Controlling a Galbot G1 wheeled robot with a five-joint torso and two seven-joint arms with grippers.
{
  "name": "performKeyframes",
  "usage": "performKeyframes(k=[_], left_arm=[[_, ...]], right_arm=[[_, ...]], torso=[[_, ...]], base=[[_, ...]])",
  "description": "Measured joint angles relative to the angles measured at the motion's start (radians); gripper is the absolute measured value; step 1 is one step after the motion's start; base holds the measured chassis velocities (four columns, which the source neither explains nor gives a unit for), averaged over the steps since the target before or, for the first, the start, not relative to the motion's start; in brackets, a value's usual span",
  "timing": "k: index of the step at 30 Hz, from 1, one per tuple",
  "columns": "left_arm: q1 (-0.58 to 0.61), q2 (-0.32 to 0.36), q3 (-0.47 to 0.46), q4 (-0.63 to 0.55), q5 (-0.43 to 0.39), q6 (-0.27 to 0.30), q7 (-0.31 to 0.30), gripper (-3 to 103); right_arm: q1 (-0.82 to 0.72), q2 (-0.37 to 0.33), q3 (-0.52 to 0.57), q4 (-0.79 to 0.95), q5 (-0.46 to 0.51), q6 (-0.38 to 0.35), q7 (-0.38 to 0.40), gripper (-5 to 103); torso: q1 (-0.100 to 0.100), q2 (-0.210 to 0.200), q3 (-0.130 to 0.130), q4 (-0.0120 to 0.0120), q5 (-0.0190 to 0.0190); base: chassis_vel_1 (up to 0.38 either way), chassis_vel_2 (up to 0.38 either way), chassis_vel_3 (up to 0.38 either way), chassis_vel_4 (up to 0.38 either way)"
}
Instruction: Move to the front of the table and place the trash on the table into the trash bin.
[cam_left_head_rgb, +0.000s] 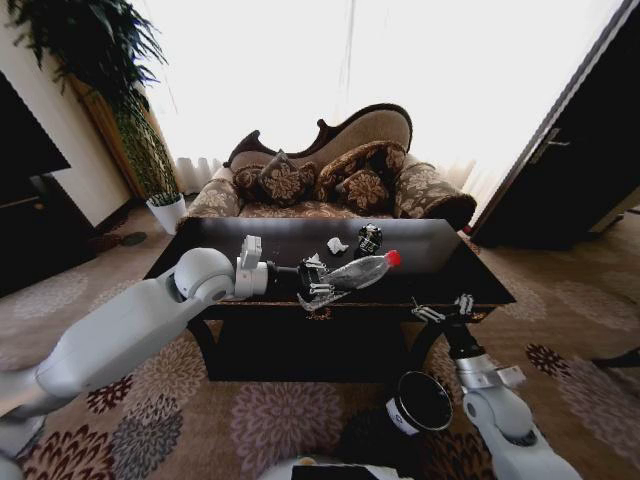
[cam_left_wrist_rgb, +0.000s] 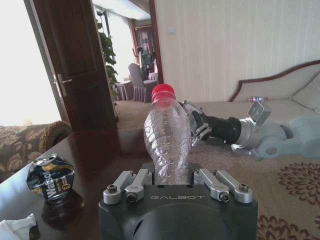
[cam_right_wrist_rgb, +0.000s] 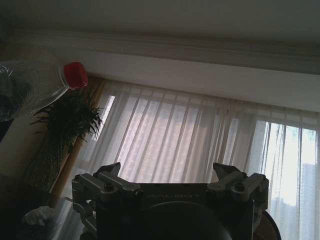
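Clear ribbed plastic bottle with a red cap (cam_left_head_rgb: 360, 271) sat clamped in the left tool (cam_left_head_rgb: 318, 283) above the glossy dark bench (cam_left_head_rgb: 300, 240), best carried level toward the dark cylindrical bin (cam_left_head_rgb: 418, 403), while the right tool (cam_left_head_rgb: 440, 310) waited wide nearby.

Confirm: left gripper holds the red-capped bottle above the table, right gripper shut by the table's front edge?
Not quite: the right gripper is open, as the right wrist view shows. The rest holds: the left gripper grips the red-capped bottle above the table.
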Motion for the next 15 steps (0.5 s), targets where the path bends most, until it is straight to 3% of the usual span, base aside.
performKeyframes(k=[3,5,9,12,15], left_arm=[[0.012,0.007,-0.019,-0.011,0.002,0.002,0.009,30],[0.023,0.008,-0.034,-0.021,0.003,0.003,0.013,30],[0.031,0.012,-0.043,-0.030,0.013,0.003,0.016,30],[0.037,0.019,-0.050,-0.038,0.020,0.005,0.018,30],[0.043,0.027,-0.059,-0.042,0.023,0.015,0.015,30]], right_arm=[[-0.011,-0.036,0.014,0.021,0.010,0.003,0.000,100],[-0.012,-0.057,0.007,0.036,0.073,-0.011,0.004,100],[-0.003,-0.064,-0.002,0.028,0.097,-0.019,0.003,100],[-0.002,-0.063,-0.005,0.022,0.089,-0.018,0.007,100],[0.000,-0.059,0.008,0.019,0.013,-0.014,0.034,100]], torso=[[0.000,0.000,0.000,0.0000,-0.0001],[0.000,0.000,0.000,0.0000,-0.0001],[0.000,0.000,0.000,0.0001,-0.0001],[0.000,0.000,0.000,0.0000,0.0001],[0.000,0.000,0.000,0.0000,0.0002]], base=[[0.000,0.000,0.000,0.000],[0.000,0.000,0.000,0.000],[0.000,0.000,0.000,0.000],[0.000,0.000,0.000,0.000],[0.000,0.000,0.000,0.000]])
